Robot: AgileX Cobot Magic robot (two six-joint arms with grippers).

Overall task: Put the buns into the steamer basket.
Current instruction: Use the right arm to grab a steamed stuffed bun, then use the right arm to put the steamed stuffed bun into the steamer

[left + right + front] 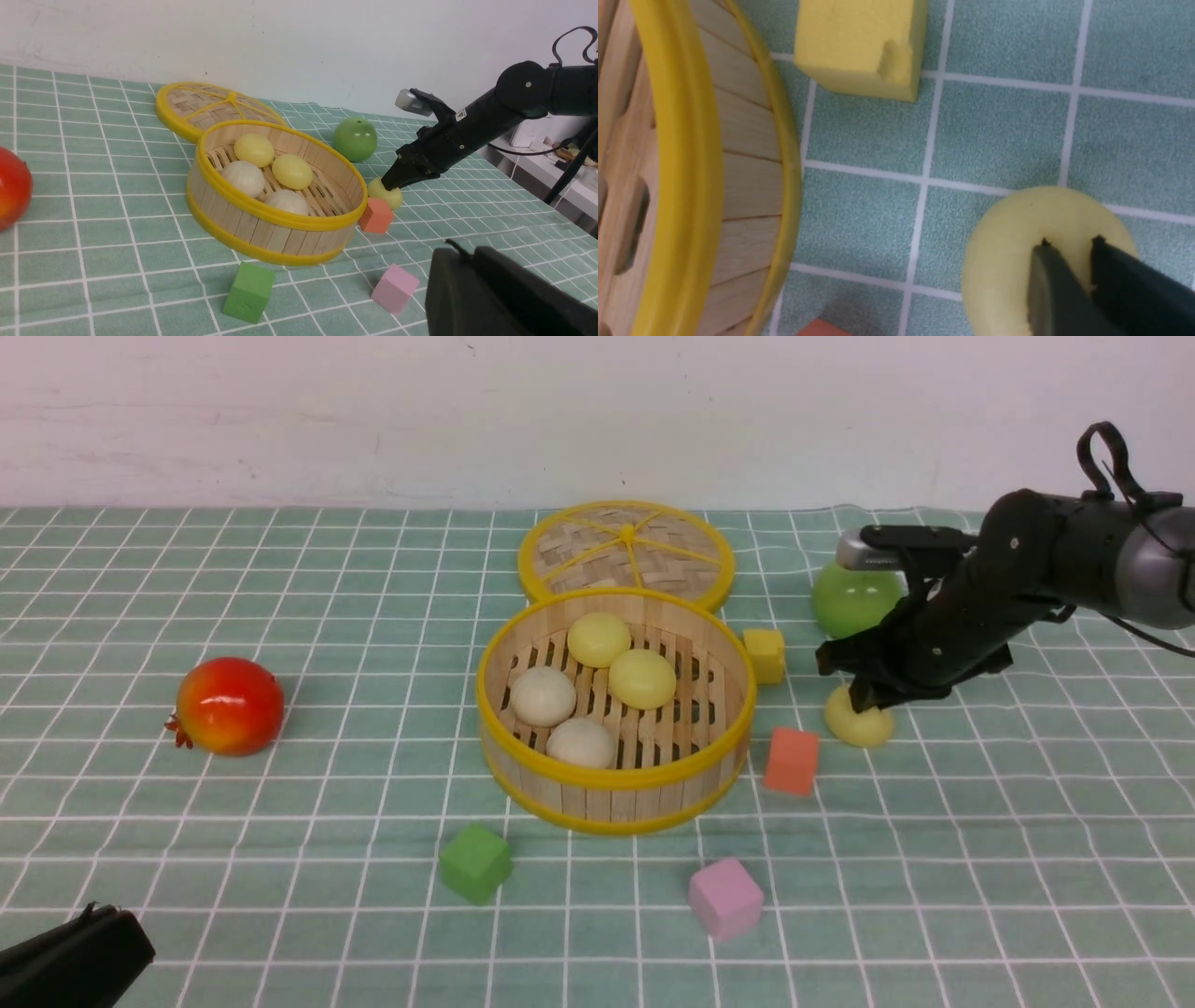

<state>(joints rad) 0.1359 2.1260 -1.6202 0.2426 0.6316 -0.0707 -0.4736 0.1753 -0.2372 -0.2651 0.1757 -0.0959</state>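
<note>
- Pale-yellow was the colour of the last bun outside, sitting on the green checked cloth to the right of the steamer basket, just beside the orange cube and in front of the green apple.
- Four buns were already in the basket: two yellow ones toward the back and two off-white ones nearer the front. So this looked like the final pick.
- Right gripper was down on that last bun, and in the right wrist view its fingertips sat nearly together, pinching into the soft top of the bun rather than straddling it. The bun itself hadn't left the cloth yet.
- Left gripper was held up at the near left corner and holding nothing; from the dark bulk on show you couldn't really tell how its jaws stood.
- Next move, probably: lift straight up, carry the bun left over the yellow rim, then drop it into a free bit of slatted floor.
- Worth watching: a pinch that shallow on a squishy dome could slip, and the orange cube and yellow cube both sat close to the path.
</note>
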